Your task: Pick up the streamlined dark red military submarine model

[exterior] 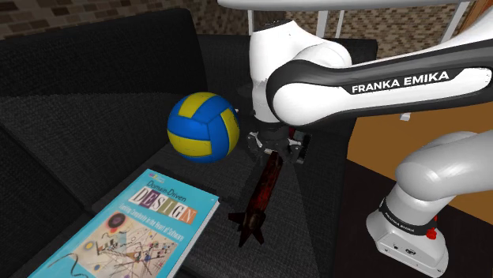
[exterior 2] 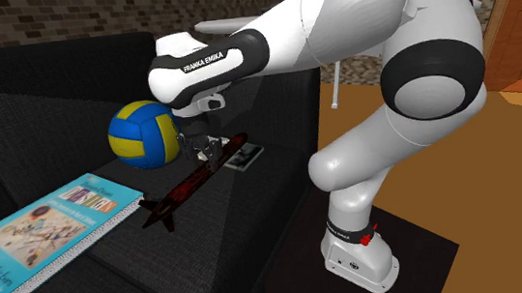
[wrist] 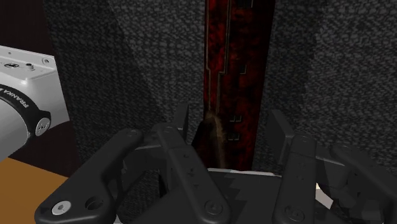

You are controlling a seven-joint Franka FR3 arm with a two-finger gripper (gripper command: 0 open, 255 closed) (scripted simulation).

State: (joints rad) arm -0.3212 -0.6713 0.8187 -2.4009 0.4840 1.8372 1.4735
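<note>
Dark sofa [exterior: 95, 118] cushions carry the whole scene, with a brick wall at the back and a wood floor [exterior: 395, 158] off to the shoulder view's right.

Shoulder view first. The white arm [exterior: 348, 83] sweeps in across the top, and the end effector [exterior: 276, 152] is right down at the dark red submarine [exterior: 259, 197]. The slim hull runs from the end effector toward the camera, its tail fins at the near end. A blue-and-yellow volleyball [exterior: 203, 126] sits just to the left of the end effector. A turquoise book [exterior: 130, 233] lies nearer and further left, close beside the model's tail fins.

Over to the second exterior view. The submarine [exterior 2: 195, 185] stretches along the seat between ball and sofa edge, and the end effector [exterior 2: 207, 155] is planted on its middle stretch. The tail looks to rest on the cushion, so I'd call the model not lifted.

Now the wrist view. The marbled red hull [wrist: 235, 63] runs straight out from the end effector [wrist: 230, 124], dead centre, with woven fabric on both sides. The end effector straddles the hull, but I cannot tell whether it is actually clamped on.

My read: the reach and line-up are done. A confirmed squeeze and the lift off the sofa remain.
</note>
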